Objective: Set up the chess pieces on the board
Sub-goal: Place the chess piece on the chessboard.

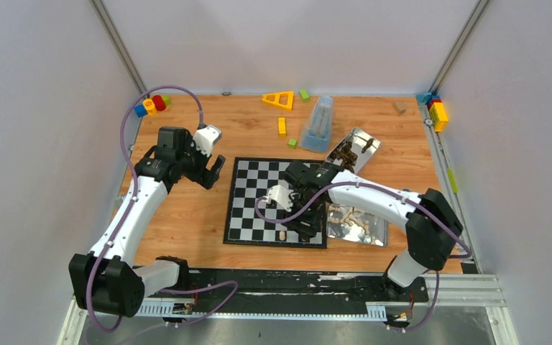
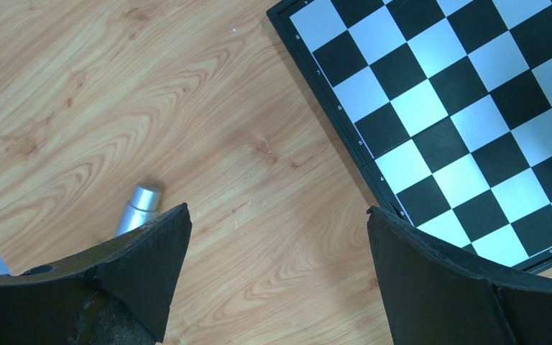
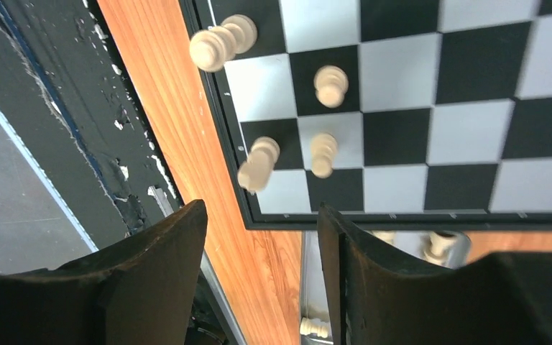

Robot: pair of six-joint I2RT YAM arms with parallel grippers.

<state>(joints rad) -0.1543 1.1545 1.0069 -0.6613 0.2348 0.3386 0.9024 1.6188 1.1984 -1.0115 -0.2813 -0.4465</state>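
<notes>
- The left gripper point(image 1: 214, 172) is held wide open and empty, left of the black-and-white checkered board point(image 1: 259, 188).
- Under the parted, empty right gripper point(image 3: 262, 215), small cream chess pieces point(image 3: 323, 153) are seen at the board's lower-right corner.
- More are seen in the shiny metal tin point(image 1: 375, 234) just right of it, so the right arm is judged nearer.

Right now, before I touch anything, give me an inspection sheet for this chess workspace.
Surface: wooden table, bare wood, no spill seen.
Job's things: board lies open and flat; four pale chess pieces sit near its near right corner; more in a tin beside it.
Clutter: coloured blocks scattered at the far side; clear container; second tin holding dark pieces.
Grippers: left gripper open over wood beside the board; right gripper open, empty, over the board's near edge.
Cables: purple cables run along both arms; one loop crosses above the board.
Surroundings: pale walls on three sides; metal rails and a worn black strip at the front.
</notes>
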